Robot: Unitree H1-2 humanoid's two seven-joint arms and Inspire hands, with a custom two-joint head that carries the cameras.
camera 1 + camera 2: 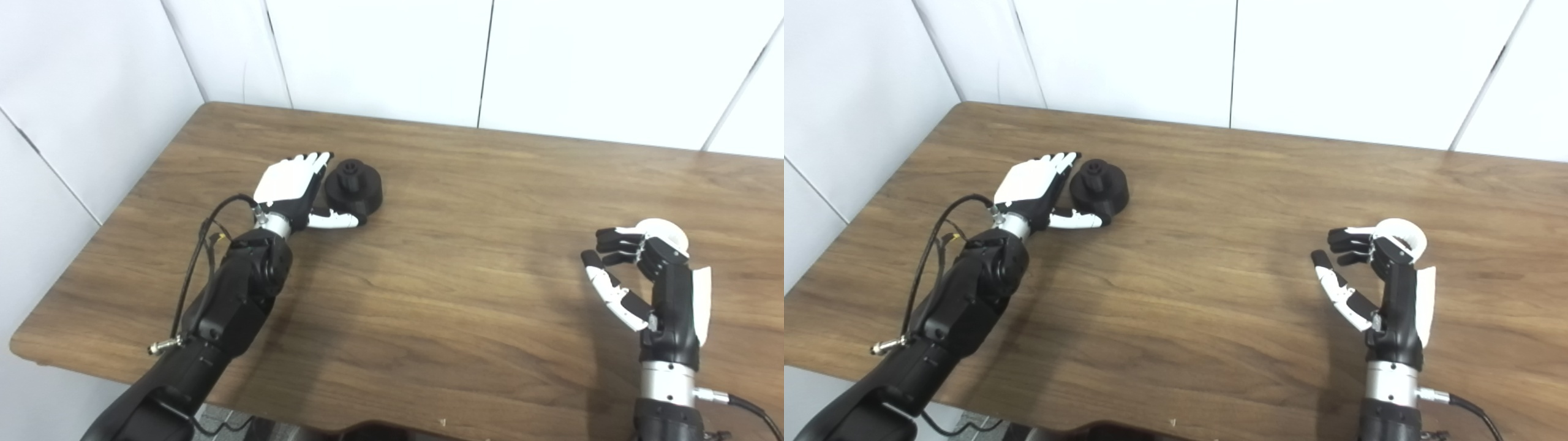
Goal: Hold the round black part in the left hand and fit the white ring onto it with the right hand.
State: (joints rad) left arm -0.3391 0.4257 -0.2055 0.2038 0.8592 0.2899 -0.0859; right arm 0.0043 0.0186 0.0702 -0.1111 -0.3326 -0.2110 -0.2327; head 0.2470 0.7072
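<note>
The round black part (pixel 354 187) stands on the wooden table (pixel 465 294) at the middle left, with a small knob on its top. My left hand (pixel 291 187) lies open right beside it. Its fingers reach along the part's left side and its thumb lies under the part's near edge, so the part sits between them. The white ring (pixel 664 231) is held above the table at the right, partly hidden behind my right hand (pixel 637 275). That hand stands upright in front of the ring, fingers curled and thumb apart, holding it.
White wall panels (pixel 380 55) stand behind the table and along its left side. A black cable (pixel 196 257) loops off my left forearm. The table's near edge runs along the bottom of the view.
</note>
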